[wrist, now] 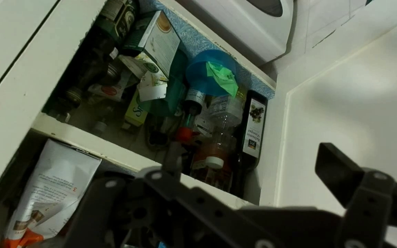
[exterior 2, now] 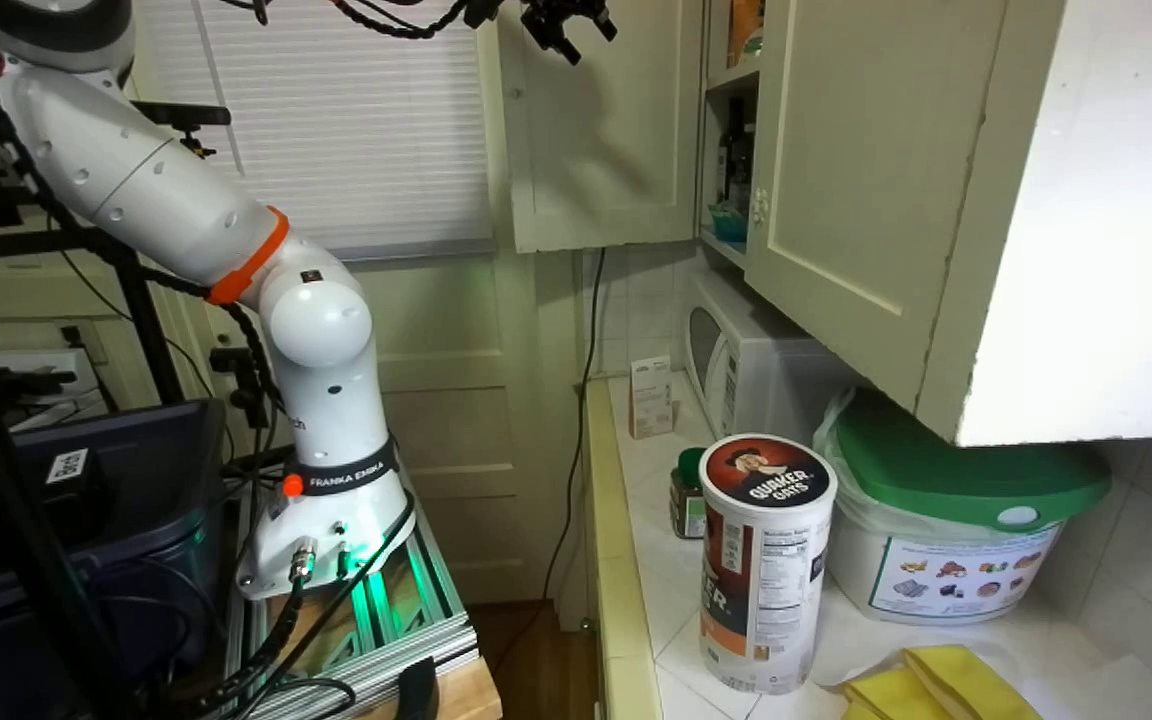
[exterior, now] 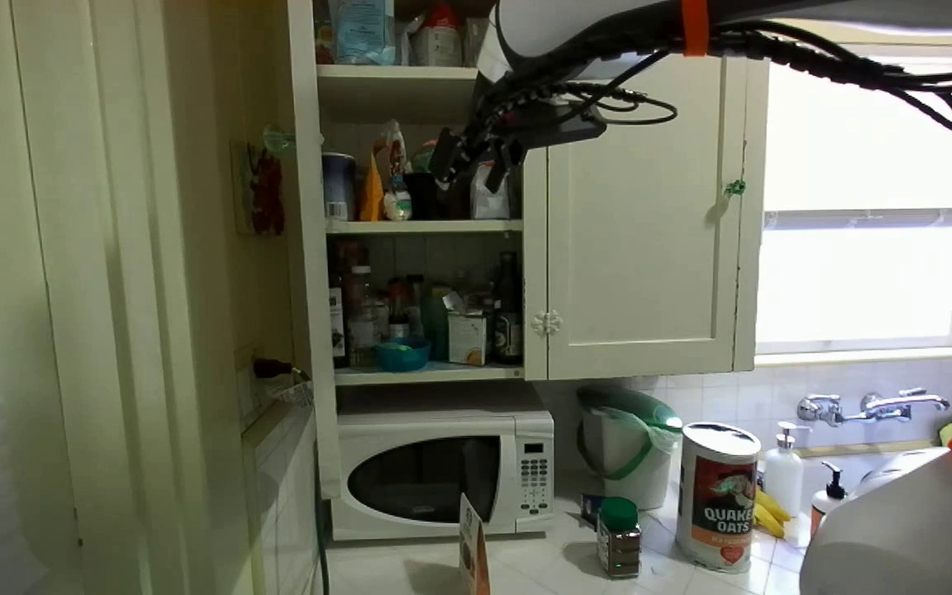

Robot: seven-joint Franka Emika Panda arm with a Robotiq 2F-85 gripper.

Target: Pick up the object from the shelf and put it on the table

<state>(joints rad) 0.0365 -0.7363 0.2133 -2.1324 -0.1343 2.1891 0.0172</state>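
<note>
Two fingers point(wrist: 339, 174) of my claw point(wrist: 250, 162), v. close, spread well apart nr shelf point(exterior: 422, 226); counter point(exterior: 542, 566) has 1 ea.: packet point(exterior 2: 651, 398), jar point(exterior: 619, 541), oats tub point(exterior: 718, 500), bin point(exterior 2: 946, 515), microwave point(exterior: 443, 467).

Franka Panda arm point(exterior 2: 181, 210) leans to upper left in an exterior view. Tool point(exterior: 471, 169): upper centre in an exterior view, angled downward, fingers point(wrist: 338, 172) wide apart.

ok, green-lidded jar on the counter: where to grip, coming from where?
Across the green lid, probably from straight above: the jar stands upright with its round lid on top, while the oats canister beside it would likely crowd a sideways approach from there.
</note>
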